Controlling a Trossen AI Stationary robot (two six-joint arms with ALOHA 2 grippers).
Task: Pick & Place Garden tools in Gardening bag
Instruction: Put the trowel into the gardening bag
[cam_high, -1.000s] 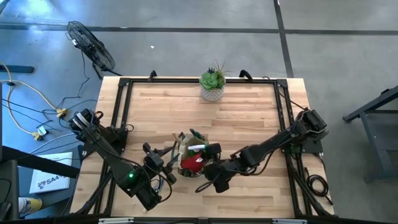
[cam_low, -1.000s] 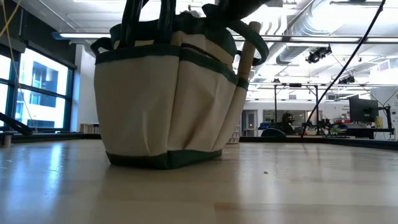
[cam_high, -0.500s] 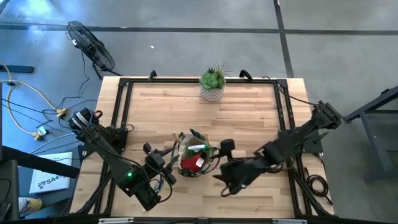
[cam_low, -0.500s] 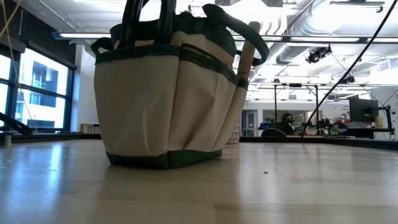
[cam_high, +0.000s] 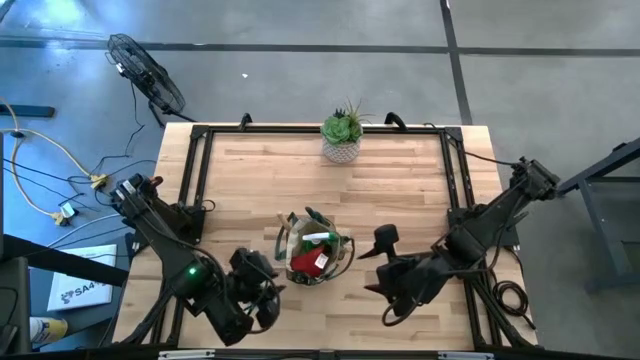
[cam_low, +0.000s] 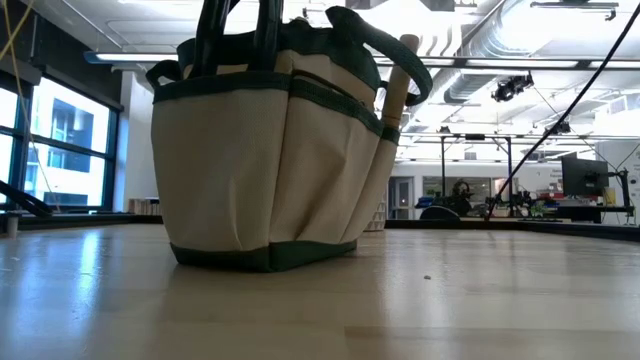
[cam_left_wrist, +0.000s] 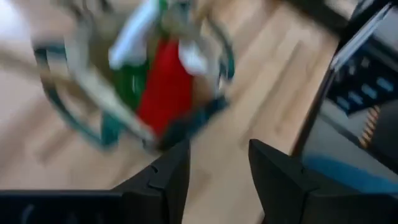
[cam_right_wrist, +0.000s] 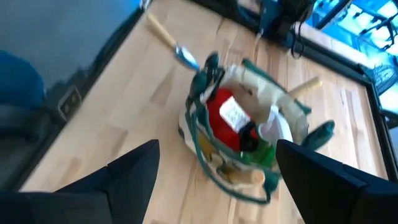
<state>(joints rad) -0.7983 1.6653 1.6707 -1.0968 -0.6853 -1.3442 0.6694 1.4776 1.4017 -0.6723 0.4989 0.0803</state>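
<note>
In the high view the gardening bag (cam_high: 312, 258) stands upright a little below the middle of the frame, on the wooden table (cam_high: 400, 190), and its mouth is packed: a red glove-like item (cam_high: 309, 262) fills the centre, with the green spray bottle (cam_high: 316, 238) and its white nozzle just above it. The right wrist view shows the same load, plus a wooden-handled tool (cam_right_wrist: 163, 37) that sticks out past the bag's rim toward the upper right of that frame. The left gripper (cam_high: 262, 297) sits just below and left of the bag, its jaws partly apart and holding nothing, as the left wrist view shows. The right gripper (cam_high: 383, 266) hangs to the right of the bag, apart from it, jaws spread wide and empty. A loose wooden-handled tool shows on the bare boards beside the bag, so the task is not yet done. The risks now come from the arms themselves: the left gripper is close enough to the fabric that a sideways swing could snag a loop handle (cam_low: 385, 50) and tip the bag, and the protruding handle could be knocked by a passing link, which would lever the tool out or topple the load. The potted succulent (cam_high: 342, 132) at the top of the frame is well clear.
</note>
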